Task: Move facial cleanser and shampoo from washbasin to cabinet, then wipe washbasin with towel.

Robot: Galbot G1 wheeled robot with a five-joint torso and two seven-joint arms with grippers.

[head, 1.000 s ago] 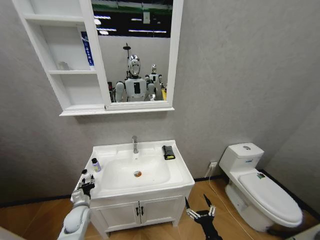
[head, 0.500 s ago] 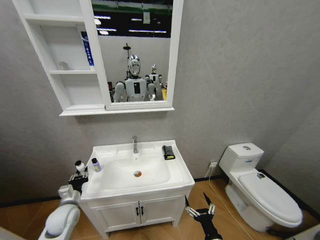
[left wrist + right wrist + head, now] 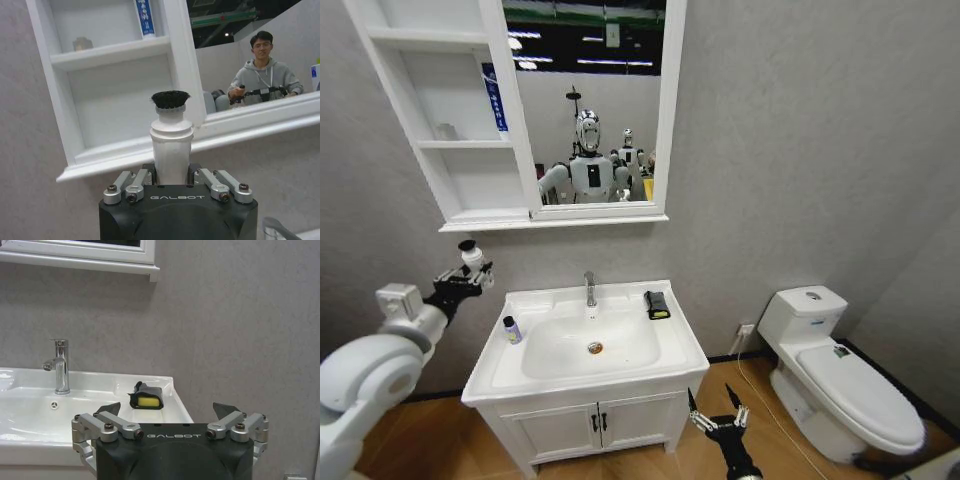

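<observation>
My left gripper [image 3: 467,273] is shut on a white bottle with a black brush top, held upright in the air left of the washbasin [image 3: 682,347] and just below the cabinet [image 3: 460,180]. The left wrist view has the bottle [image 3: 171,142] in front of the cabinet's lowest open shelf [image 3: 112,102]. I cannot tell whether it is the cleanser or the shampoo. A second small bottle with a dark cap [image 3: 511,330] stands on the basin's left rim. The black towel [image 3: 657,305] with its yellow patch [image 3: 147,401] lies at the back right corner. My right gripper [image 3: 718,411] hangs open, low, in front of the basin.
A chrome tap [image 3: 589,288] stands at the basin's back centre. A blue tube [image 3: 495,98] leans on a middle cabinet shelf. Below the basin is a two-door vanity cupboard [image 3: 600,425]. A white toilet [image 3: 840,370] stands to the right.
My left arm has risen from beside the basin's left front corner up and to the left, carrying the white bottle towards the cabinet. The right gripper has stayed put.
</observation>
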